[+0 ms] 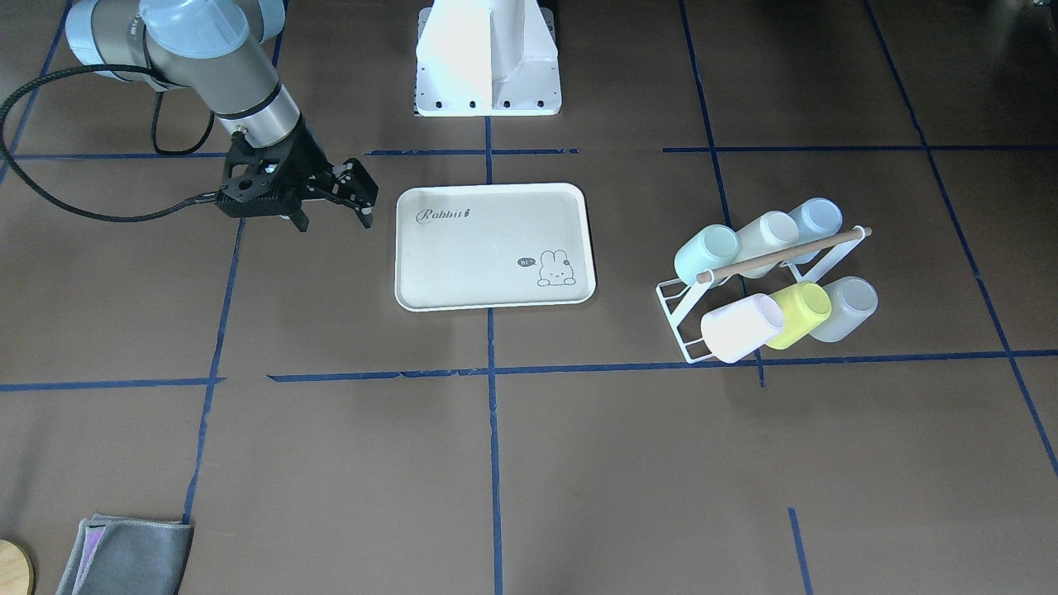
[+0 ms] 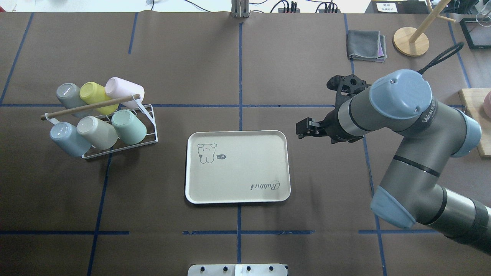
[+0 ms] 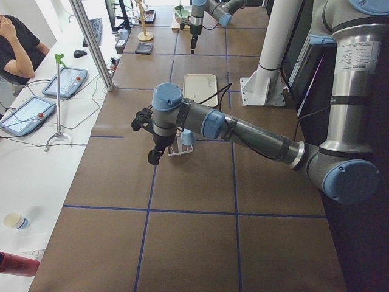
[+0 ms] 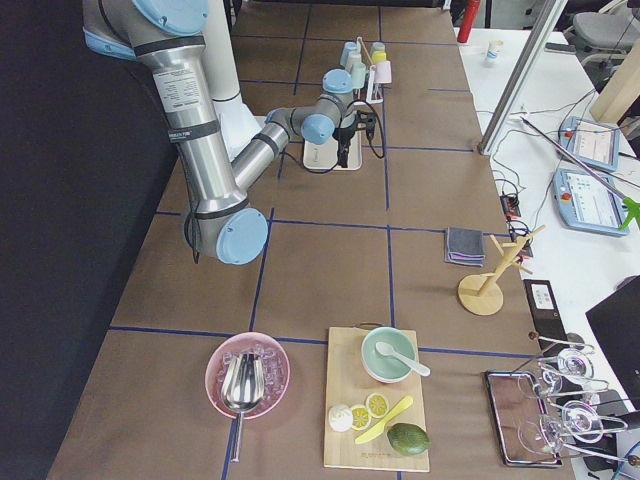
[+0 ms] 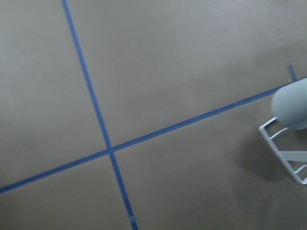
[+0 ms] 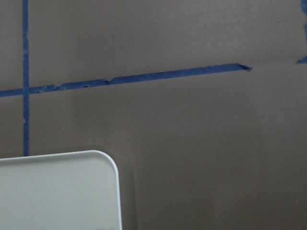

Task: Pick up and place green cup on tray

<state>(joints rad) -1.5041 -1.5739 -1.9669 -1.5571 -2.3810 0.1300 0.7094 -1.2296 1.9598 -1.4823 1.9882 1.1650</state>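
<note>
The green cup (image 1: 707, 252) (image 2: 128, 126) lies on its side in a white wire rack (image 1: 686, 330) (image 2: 149, 122), at the rack's end nearest the tray, beside a beige cup (image 2: 96, 132) and a pale blue cup (image 2: 65, 138). The cream tray (image 1: 479, 264) (image 2: 238, 176) lies flat mid-table with nothing on it. My right gripper (image 1: 366, 198) (image 2: 301, 128) hovers open just off the tray's short edge, holding nothing; its wrist view shows a tray corner (image 6: 57, 191). My left gripper (image 3: 155, 155) shows only in the exterior left view, raised near the rack, wide open.
The rack's far row holds a pink cup (image 2: 122, 90), a yellow-green cup (image 2: 94, 96) and a grey cup (image 2: 67, 95) under a wooden rod (image 2: 88, 107). A folded grey cloth (image 2: 366, 45) and a wooden stand (image 2: 410, 38) sit at the far right. A person (image 3: 18, 42) sits beyond the table.
</note>
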